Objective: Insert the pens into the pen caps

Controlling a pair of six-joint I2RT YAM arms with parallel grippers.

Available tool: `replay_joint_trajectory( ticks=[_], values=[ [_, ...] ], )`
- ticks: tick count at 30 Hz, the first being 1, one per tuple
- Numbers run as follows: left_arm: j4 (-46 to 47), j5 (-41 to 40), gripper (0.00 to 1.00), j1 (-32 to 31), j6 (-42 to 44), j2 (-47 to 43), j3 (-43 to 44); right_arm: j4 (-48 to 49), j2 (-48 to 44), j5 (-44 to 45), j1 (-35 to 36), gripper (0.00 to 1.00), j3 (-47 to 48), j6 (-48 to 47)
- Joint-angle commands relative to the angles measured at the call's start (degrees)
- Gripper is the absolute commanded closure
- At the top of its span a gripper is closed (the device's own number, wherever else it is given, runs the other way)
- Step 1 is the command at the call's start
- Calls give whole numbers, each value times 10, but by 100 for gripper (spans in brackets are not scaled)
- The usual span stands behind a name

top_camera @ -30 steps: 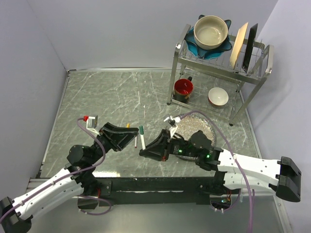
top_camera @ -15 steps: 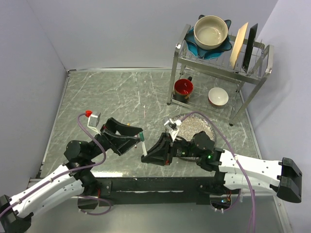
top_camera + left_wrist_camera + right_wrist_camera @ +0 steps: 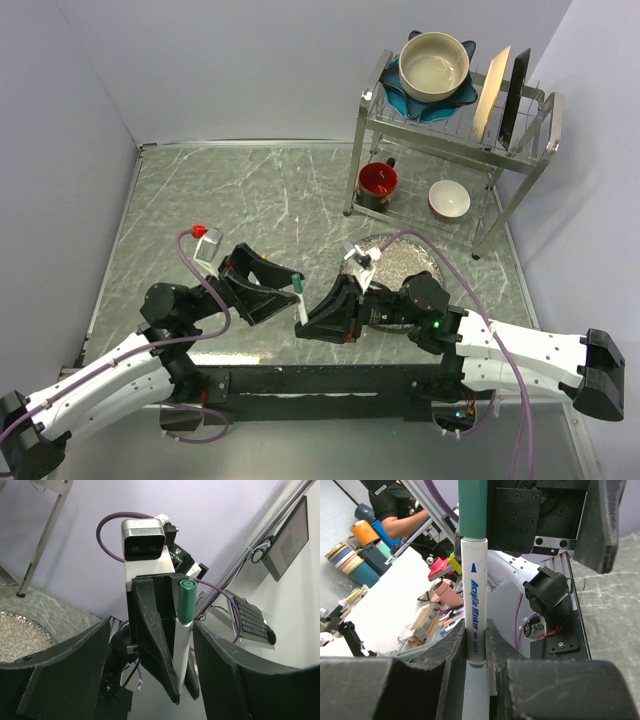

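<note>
A white-barrelled pen (image 3: 475, 605) stands upright in my right gripper (image 3: 476, 640), which is shut on its lower barrel. A dark green pen cap (image 3: 472, 510) sits on the pen's top end. In the top view the capped pen (image 3: 299, 300) rises from the right gripper (image 3: 303, 322) just above the table's near edge. My left gripper (image 3: 292, 293) is open, with one finger on each side of the green cap (image 3: 298, 287) and not touching it. The left wrist view shows the cap (image 3: 187, 600) and barrel (image 3: 181, 645) between the spread jaws of the left gripper (image 3: 152, 630).
A round glittery plate (image 3: 400, 262) lies just behind the right arm. A metal dish rack (image 3: 455, 135) at the back right holds a large bowl (image 3: 433, 62), upright plates (image 3: 505, 95), a red mug (image 3: 378, 182) and a small bowl (image 3: 449, 198). Walls close the left and back.
The left gripper's jaws have widened around the green cap. Both grippers have drifted slightly right and toward the near edge, and the pen has stayed in the right gripper.
</note>
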Motion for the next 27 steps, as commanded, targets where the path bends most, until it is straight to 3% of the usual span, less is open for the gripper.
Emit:
replay_joint_trajectory(
  ticks=[1, 12, 22, 27],
  values=[
    [32, 10, 28, -2, 8, -5, 36, 22, -8, -12, 1, 100, 0, 2],
    [-23, -5, 28, -2, 35, 1, 88, 11, -9, -11, 6, 100, -4, 0],
    [-44, -16, 36, -2, 52, 18, 105, 23, 10, -18, 13, 100, -1, 5],
    [-50, -3, 46, -2, 47, 22, 103, 25, 10, -14, 16, 100, 1, 4]
  ],
)
